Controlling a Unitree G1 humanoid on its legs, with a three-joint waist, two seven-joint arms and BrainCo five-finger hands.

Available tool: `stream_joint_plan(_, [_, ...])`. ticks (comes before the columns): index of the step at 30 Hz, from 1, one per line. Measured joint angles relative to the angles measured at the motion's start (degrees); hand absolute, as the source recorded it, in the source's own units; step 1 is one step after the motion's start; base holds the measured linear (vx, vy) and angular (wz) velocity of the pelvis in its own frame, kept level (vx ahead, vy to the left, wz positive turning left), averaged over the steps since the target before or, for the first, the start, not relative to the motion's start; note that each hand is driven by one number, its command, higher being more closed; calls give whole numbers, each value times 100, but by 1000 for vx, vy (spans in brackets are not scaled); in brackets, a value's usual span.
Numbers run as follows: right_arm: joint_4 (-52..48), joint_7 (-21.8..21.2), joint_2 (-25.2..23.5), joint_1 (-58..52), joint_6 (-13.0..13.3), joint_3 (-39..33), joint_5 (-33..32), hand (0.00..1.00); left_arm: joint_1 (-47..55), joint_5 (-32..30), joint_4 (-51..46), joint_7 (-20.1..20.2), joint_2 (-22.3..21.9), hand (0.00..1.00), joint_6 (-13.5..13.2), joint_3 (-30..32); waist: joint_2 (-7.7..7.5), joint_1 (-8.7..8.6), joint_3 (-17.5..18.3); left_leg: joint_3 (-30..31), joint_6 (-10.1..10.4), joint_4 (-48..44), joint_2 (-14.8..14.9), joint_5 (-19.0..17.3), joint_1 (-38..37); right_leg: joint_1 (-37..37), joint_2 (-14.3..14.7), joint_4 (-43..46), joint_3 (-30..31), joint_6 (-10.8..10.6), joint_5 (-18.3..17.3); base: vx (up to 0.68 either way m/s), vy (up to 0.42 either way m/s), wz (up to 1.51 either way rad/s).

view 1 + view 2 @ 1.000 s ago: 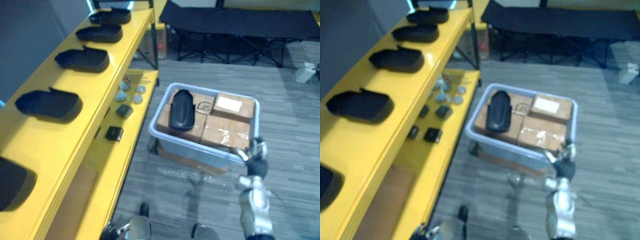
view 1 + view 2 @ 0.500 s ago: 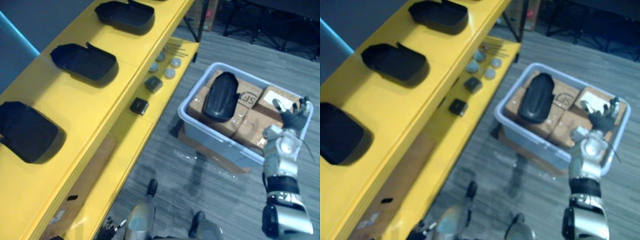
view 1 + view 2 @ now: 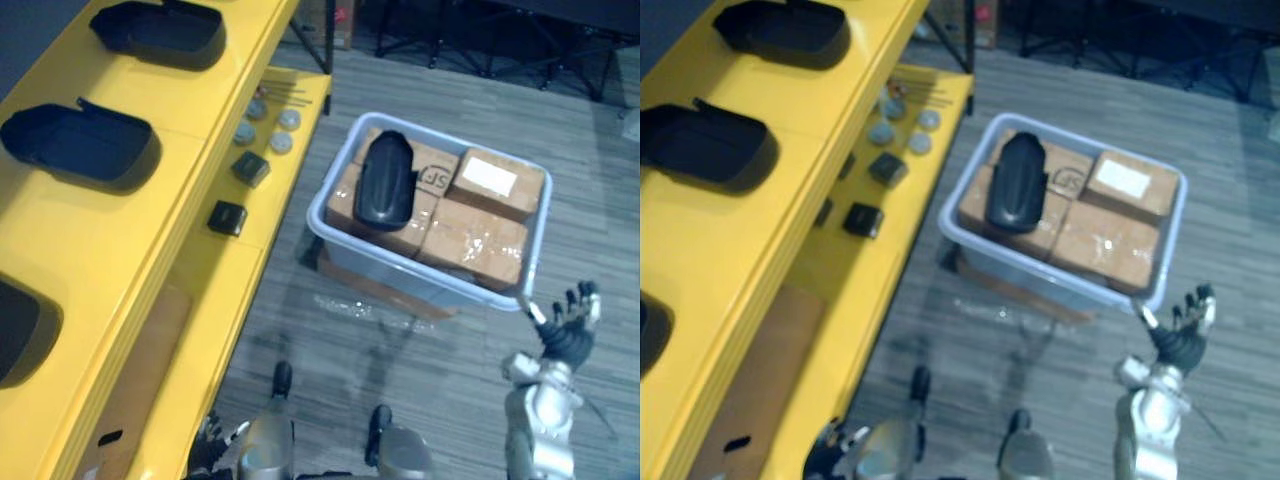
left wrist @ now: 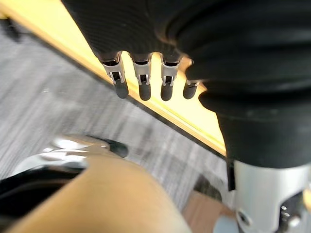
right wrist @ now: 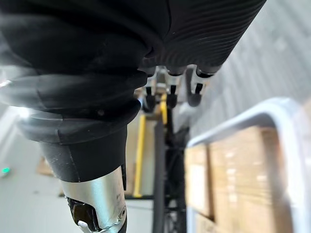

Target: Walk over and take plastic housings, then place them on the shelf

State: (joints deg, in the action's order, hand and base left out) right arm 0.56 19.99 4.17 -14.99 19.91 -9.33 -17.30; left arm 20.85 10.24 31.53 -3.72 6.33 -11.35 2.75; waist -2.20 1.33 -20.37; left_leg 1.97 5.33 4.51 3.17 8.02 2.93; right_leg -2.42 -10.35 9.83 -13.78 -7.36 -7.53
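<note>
Plastic housing (image 3: 385, 182), smooth black oval, atop cardboard boxes (image 3: 475, 245); right hand (image 3: 560, 345) splayed open.

Black plastic housing (image 3: 385, 182) dome-up on cardboard boxes (image 3: 470, 240); other housings (image 3: 80, 145) hollow-up on yellow shelf (image 3: 120, 240).

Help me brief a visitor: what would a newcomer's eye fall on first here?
The bright yellow shelf on the left, with open black plastic housings lined along its top. Next, the pale bin of cardboard boxes on the floor, one black housing lying on top, and the right hand, fingers spread, near its front corner.
</note>
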Motion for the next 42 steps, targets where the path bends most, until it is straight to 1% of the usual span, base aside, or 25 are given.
stream_joint_plan(2, [45, -138, -122, -152, 68, 246, 9, 0, -18, -1, -146, 2, -11, 0, -92, -14, -48, -1, 94, -157, -1, -37, 18, -76, -156, -100, 2, -61, 146, -5, 28, 12, 7, -43])
stream_joint_plan(5, [256, -301, -147, -269, 267, 391, 6, 0, -116, 70, -596, 0, -68, 0, -101, -127, -59, -9, 266, -451, -13, -356, 33, -343, -294, -175, 1, -132, 479, -17, 96, -17, 24, -48])
stream_joint_plan(6, [408, -754, -156, -729, 647, 610, -268, 0, -126, 330, -1586, -120, -238, 0, 44, -623, -143, -216, 515, -1062, -117, -2892, 414, -2075, 416, -158, 147, -246, 1227, -48, 253, -25, 38, -28])
stream_joint_plan(11, [408, -754, -155, -720, 647, 611, -267, 0, -129, 330, -1583, -121, -236, 0, 45, -613, -118, -213, 508, -1065, -88, -2890, 423, -2101, 416, -155, 154, -263, 1226, -50, 245, -1, 21, 0])
stream_joint_plan(13, [420, -751, -141, -695, 624, 639, -250, 0, -158, 340, -1542, -131, -233, 0, 147, -576, -76, -209, 548, -1086, -88, -2860, 425, -2100, 415, -154, 151, -352, 1224, -53, 249, 4, 29, -3])
stream_joint_plan(14, [434, -749, -123, -687, 614, 669, -242, 0, -178, 346, -1502, -140, -232, 0, 150, -562, -63, -209, 559, -1092, -88, -2848, 426, -2100, 415, -153, 151, -365, 1222, -55, 250, 21, 24, -4])
stream_joint_plan(16, [493, -754, -39, -655, 513, 819, -174, 0, -218, 485, -1386, -196, -227, 0, 160, -525, -27, -209, 610, -1115, -79, -2784, 427, -2084, 403, -150, 153, -427, 1219, -60, 263, 37, 1, -4])
stream_joint_plan(17, [524, -769, 19, -634, 400, 912, -73, 0, -226, 537, -1319, -245, -230, 0, 161, -506, 1, -205, 664, -1126, -88, -2739, 430, -2068, 404, -151, 157, -490, 1214, -69, 279, 63, -14, -3])
stream_joint_plan(19, [632, -809, 87, -626, 297, 1023, 97, 0, -229, 570, -1206, -293, -230, 0, 162, -475, 47, -204, 775, -1140, -70, -2651, 429, -2050, 400, -163, 169, -559, 1211, -57, 316, 97, -26, -2])
stream_joint_plan(20, [726, -858, 134, -585, 195, 1092, 160, 0, -234, 583, -1156, -297, -238, 0, 168, -394, 79, -203, 803, -1144, -59, -2593, 427, -2030, 377, -169, 173, -585, 1209, -59, 319, 118, -35, -6])
stream_joint_plan(22, [757, -909, 198, -562, 65, 1208, 255, 0, -234, 731, -1107, -303, -230, 0, 184, -249, 94, -182, 825, -1182, -49, -2470, 415, -1967, 287, -206, 171, -638, 1201, -55, 324, 103, -41, -3])
stream_joint_plan(24, [765, -1018, 231, -537, -139, 1248, 374, 0, -228, 734, -1089, -357, -217, 0, 188, -106, 109, -180, 855, -1158, -42, -2275, 395, -1897, 147, -305, 167, -681, 1017, -60, 328, 99, -75, 9])
stream_joint_plan(27, [795, -1018, 342, -460, -243, 1340, 387, 0, -233, 736, -956, -340, -219, 0, 194, -98, 133, -177, 901, -1088, -48, -2084, 359, -1840, -9, -374, 161, -640, 873, -58, 328, 50, -45, 8])
stream_joint_plan(29, [906, -1001, 393, -343, -242, 1341, 387, 0, -231, 748, -936, -297, -241, 0, 245, -90, 164, -194, 917, -1024, -61, -2070, 364, -1839, -29, -235, 166, -251, 792, -33, 311, 15, -2, 1])
stream_joint_plan(30, [1059, -979, 405, -233, -255, 1337, 385, 0, -231, 746, -920, -227, -252, 0, 280, -90, 228, -187, 880, -966, -142, -2072, 401, -1891, -114, 43, 182, 455, 741, 6, 281, -20, 93, -3])
stream_joint_plan(31, [1106, -918, 423, -188, -255, 1324, 386, 0, -230, 741, -871, -171, -234, 0, 288, -75, 238, -204, 819, -900, -225, -2098, 402, -1968, -266, 454, 113, 1545, 754, 51, 258, -44, 116, 1])
stream_joint_plan(32, [1100, -866, 395, -207, -254, 1319, 386, 0, -213, 738, -863, -145, -210, 0, 289, -43, 191, -212, 785, -874, -235, -2106, 368, -2032, -361, 601, 32, 2056, 768, 82, 289, -52, 101, 9])
stream_joint_plan(33, [1100, -840, 303, -269, -258, 1346, 389, 0, -145, 737, -860, -97, -179, 0, 293, 83, 119, -200, 702, -871, -250, -2153, 363, -2150, -575, 798, -89, 2721, 796, 154, 218, -50, 49, 6])
stream_joint_plan(34, [1045, -847, 231, -380, -264, 1412, 404, 0, -18, 750, -915, -92, -161, 0, 301, 183, 0, -180, 774, -876, -228, -2315, 366, -2296, -574, 812, -65, 2517, 746, 301, -29, -31, 25, -1])
stream_joint_plan(35, [974, -849, 219, -413, -264, 1457, 405, 0, 36, 778, -938, -88, -95, 0, 306, 215, -59, -160, 779, -889, -220, -2394, 360, -2356, -557, 827, -57, 2235, 752, 334, -56, 0, 0, 0])
stream_joint_plan(36, [828, -874, 203, -443, -257, 1490, 412, 0, 86, 793, -959, -78, 27, 0, 342, 233, -155, -151, 763, -875, -220, -2568, 321, -2440, -443, 905, -18, 1592, 739, 373, -73, 6, -67, 4])
stream_joint_plan(37, [739, -892, 201, -441, -256, 1459, 408, 0, 97, 797, -973, -81, 67, 0, 382, 279, -171, -151, 760, -847, -196, -2780, 308, -2553, -265, 1029, 28, 967, 770, 357, -36, -5, -91, 20])
stream_joint_plan(39, [724, -952, 203, -475, -257, 1309, 397, 0, 84, 965, -1086, -108, 63, 0, 388, 273, -65, -218, 776, -558, -120, -3062, 384, -2690, -39, 1008, 192, 842, 784, 173, 236, 30, -98, 42])
stream_joint_plan(40, [724, -992, 204, -478, -257, 1247, 395, 0, 71, 980, -1147, -118, 33, 0, 383, 273, -33, -212, 763, -522, -99, -3088, 430, -2710, -4, 999, 253, 836, 774, 173, 237, 92, -126, 46])
stream_joint_plan(42, [708, -1138, 224, -464, -236, 1098, 337, 0, 31, 1005, -1250, -139, -25, 0, 369, 177, 124, -193, 679, -278, 16, -3014, 570, -2713, 33, 857, 455, 849, 734, 238, 191, 132, -166, 50])
